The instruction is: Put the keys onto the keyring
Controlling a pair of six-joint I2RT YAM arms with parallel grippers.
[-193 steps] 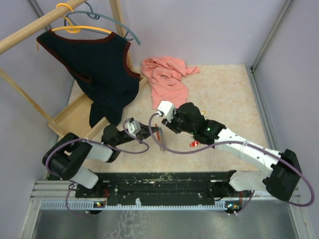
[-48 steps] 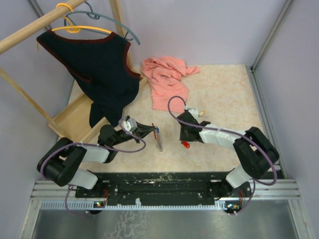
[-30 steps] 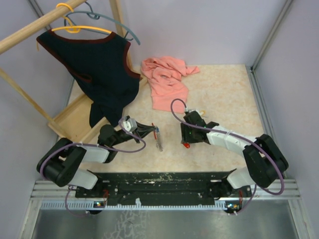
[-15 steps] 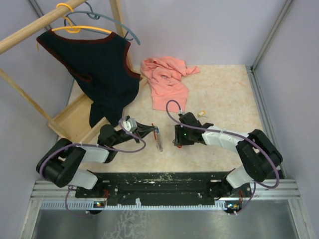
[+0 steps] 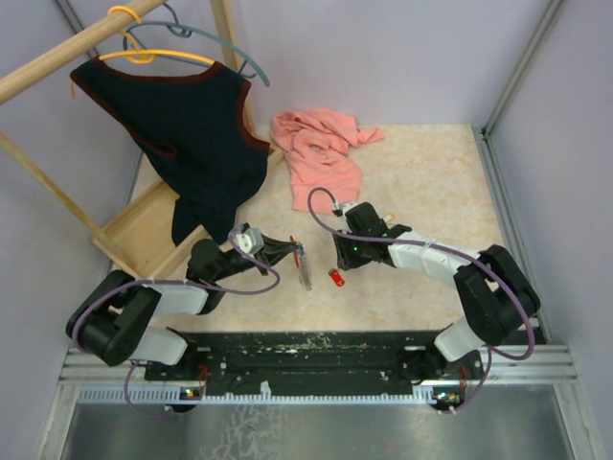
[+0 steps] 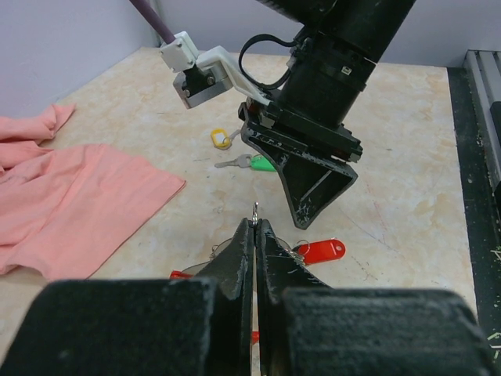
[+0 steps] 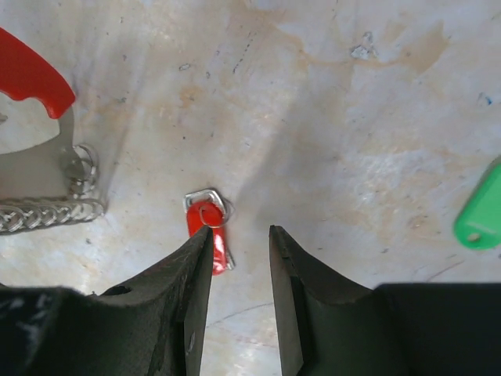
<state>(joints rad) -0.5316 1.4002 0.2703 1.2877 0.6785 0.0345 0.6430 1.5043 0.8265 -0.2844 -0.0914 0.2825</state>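
Note:
My left gripper [image 5: 298,254] is shut on the keyring [image 5: 305,271], a loop with a red side and a grey metal side. In the left wrist view a thin metal tip of it [image 6: 255,210] sticks out between the closed fingers. A red key [image 5: 336,278] lies on the table just right of the keyring, also seen in the left wrist view [image 6: 322,251]. My right gripper [image 5: 342,263] is open and low over the table; in its wrist view [image 7: 239,233] the red key [image 7: 208,228] lies by the left fingertip, not gripped. A green key [image 6: 261,163] and a yellow key [image 6: 221,139] lie beyond.
A pink cloth [image 5: 318,151] lies at the table's back middle. A dark vest [image 5: 182,125] hangs on a wooden rack [image 5: 134,230] at the left. The keyring's red end [image 7: 28,75] and metal chain [image 7: 48,213] show at the left of the right wrist view.
My right gripper has come down toward the table and turned, uncovering the red key, which now lies further left. My left gripper has held still with the keyring.

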